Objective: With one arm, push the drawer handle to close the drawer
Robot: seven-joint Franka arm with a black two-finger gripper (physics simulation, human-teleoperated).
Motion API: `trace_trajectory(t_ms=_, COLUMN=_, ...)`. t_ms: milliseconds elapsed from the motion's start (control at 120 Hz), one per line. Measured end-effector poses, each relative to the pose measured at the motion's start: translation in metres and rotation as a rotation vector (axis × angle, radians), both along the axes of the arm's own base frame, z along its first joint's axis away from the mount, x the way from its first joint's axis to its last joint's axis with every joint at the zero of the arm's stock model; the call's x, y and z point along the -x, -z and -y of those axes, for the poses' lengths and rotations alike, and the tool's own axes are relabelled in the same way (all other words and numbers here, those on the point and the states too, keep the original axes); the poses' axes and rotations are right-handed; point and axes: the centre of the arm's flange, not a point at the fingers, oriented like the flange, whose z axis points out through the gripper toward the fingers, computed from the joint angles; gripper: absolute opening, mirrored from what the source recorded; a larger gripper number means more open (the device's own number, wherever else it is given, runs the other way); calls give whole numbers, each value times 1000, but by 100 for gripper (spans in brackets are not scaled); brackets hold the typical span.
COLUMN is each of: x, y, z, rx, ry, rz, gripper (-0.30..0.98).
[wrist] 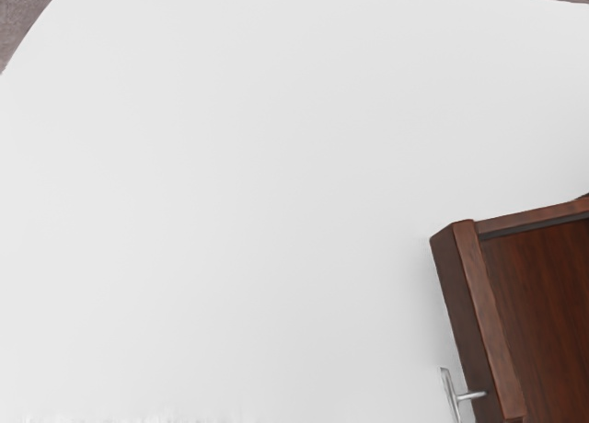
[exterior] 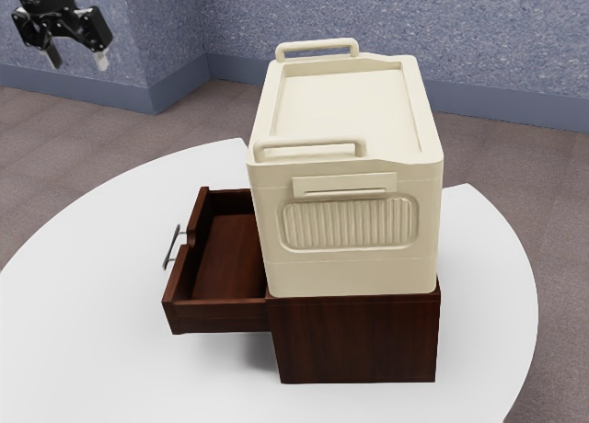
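High at the exterior view's upper left, my gripper (exterior: 77, 59) hangs open, its two fingertips apart with nothing between them. Well below it and toward the exterior view's right, the dark wooden drawer (exterior: 225, 257) stands pulled out of its brown cabinet (exterior: 357, 338). A thin metal handle (exterior: 171, 246) is fixed on the drawer's front, facing the exterior view's left. In the wrist view the drawer (wrist: 543, 303) lies at a corner, with part of the handle (wrist: 451, 394) beside its front panel. My gripper touches neither.
A large cream box (exterior: 350, 207) with two raised bar handles rests on top of the cabinet. All of it stands on a round white table (exterior: 83, 285). Speckled blue walls rise behind, above a brownish floor.
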Motion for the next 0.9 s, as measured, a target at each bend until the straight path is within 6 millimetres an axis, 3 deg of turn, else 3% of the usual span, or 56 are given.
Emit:
trace_trajectory(t_ms=75, x=10, y=0, z=-31, rx=3, ry=-58, rz=1, gripper=67)
trace_trajectory(t_ms=133, x=17, y=-12, z=-58, rx=-3, ry=-135, rz=23, gripper=66)
trace_trajectory(t_ms=158, x=20, y=-28, z=-67, rx=-19, ry=-169, rz=48, gripper=66)
trace_trajectory(t_ms=183, x=26, y=-55, z=-66, rx=-41, ry=-179, rz=93, gripper=67)
trace_trajectory(t_ms=233, x=41, y=-98, z=-46, rx=-39, ry=-138, rz=167, gripper=66)
trace_trajectory(t_ms=308, x=52, y=-119, z=-29, rx=-18, ry=-96, rz=197, gripper=66)
trace_trajectory(t_ms=458, x=50, y=-112, z=-9, rx=61, ry=-32, rz=168, gripper=66)
trace_trajectory(t_ms=625, x=45, y=-59, z=30, rx=160, ry=125, rz=36, gripper=66)
trace_trajectory(t_ms=758, x=47, y=-58, z=55, rx=130, ry=170, rz=26, gripper=66)
trace_trajectory(t_ms=808, x=63, y=-53, z=69, rx=111, ry=193, rz=24, gripper=66)
trace_trajectory(t_ms=900, x=137, y=-3, z=69, rx=99, ry=184, rz=-2, gripper=66)
